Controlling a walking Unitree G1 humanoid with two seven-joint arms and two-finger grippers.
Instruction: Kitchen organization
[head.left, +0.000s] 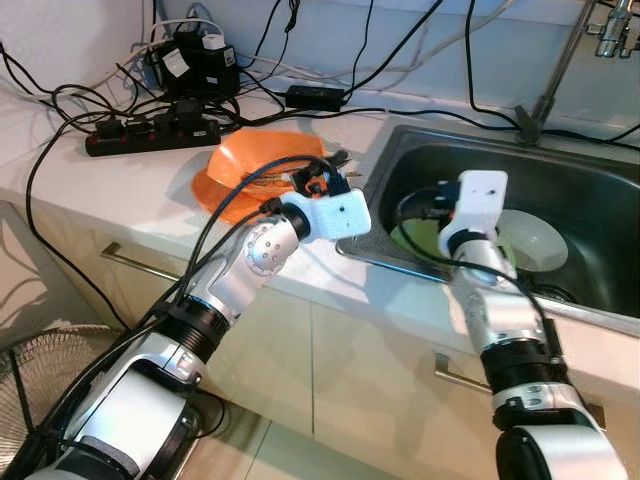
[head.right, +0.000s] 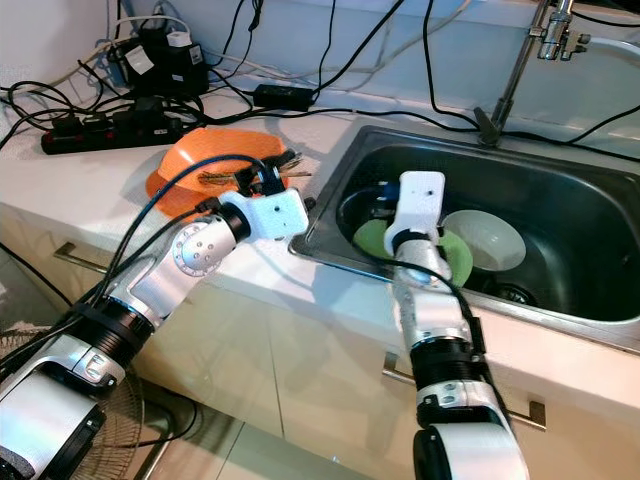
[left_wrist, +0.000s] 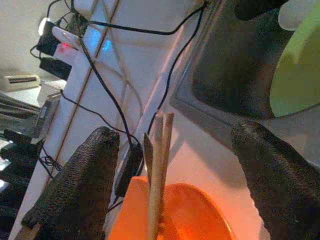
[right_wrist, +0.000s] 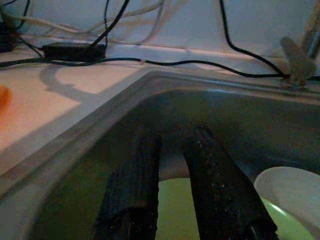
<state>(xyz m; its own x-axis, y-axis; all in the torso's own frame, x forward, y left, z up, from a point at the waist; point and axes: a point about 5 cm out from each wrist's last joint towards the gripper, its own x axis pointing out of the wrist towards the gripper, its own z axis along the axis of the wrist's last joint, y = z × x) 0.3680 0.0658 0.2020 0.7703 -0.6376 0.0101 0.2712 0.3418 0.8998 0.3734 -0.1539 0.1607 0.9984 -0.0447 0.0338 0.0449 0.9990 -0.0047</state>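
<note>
Your left hand (left_wrist: 170, 180) is wide open over the orange bowl (head.left: 255, 165) on the bench (head.left: 120, 190) at middle left, with the chopsticks (left_wrist: 159, 165) between its fingers. Your right hand (right_wrist: 175, 200), fingers nearly shut and holding nothing, reaches down into the sink (head.left: 560, 185) just above the green plate (head.right: 372, 240), beside the white bowl (head.right: 490, 240). Cables (head.left: 60, 100) crowd the bench's back edge.

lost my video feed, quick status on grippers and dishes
Left gripper open over orange bowl, chopsticks between its fingers but not held. Right gripper nearly shut over green plate in sink. Cables across counter.
</note>
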